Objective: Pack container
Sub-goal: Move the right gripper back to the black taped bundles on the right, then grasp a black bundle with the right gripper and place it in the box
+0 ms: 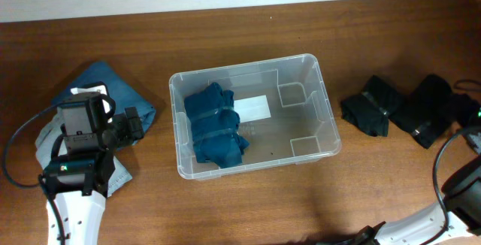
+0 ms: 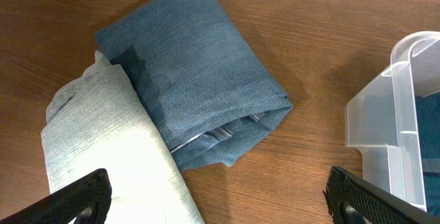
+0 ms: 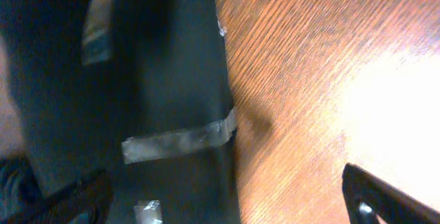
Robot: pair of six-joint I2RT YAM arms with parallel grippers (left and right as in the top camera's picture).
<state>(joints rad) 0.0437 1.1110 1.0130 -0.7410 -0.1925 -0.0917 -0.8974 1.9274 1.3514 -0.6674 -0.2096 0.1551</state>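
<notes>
The clear plastic container (image 1: 325,113) stands mid-table with a white label (image 1: 254,108) on its bottom and a teal folded garment (image 1: 216,128) in its left half. Its corner shows in the left wrist view (image 2: 395,114). My left gripper (image 2: 220,207) is open and empty, hovering above a folded blue denim garment (image 2: 192,73) and a light grey garment (image 2: 110,159) left of the container. My right gripper (image 3: 227,210) is open over a black taped garment (image 3: 158,80) at the far right.
Two black folded garments (image 1: 372,106) (image 1: 428,111) lie right of the container. The denim garment (image 1: 113,87) and the grey garment (image 1: 49,136) lie at the left, partly under the left arm (image 1: 83,147). A white wall edge runs along the back.
</notes>
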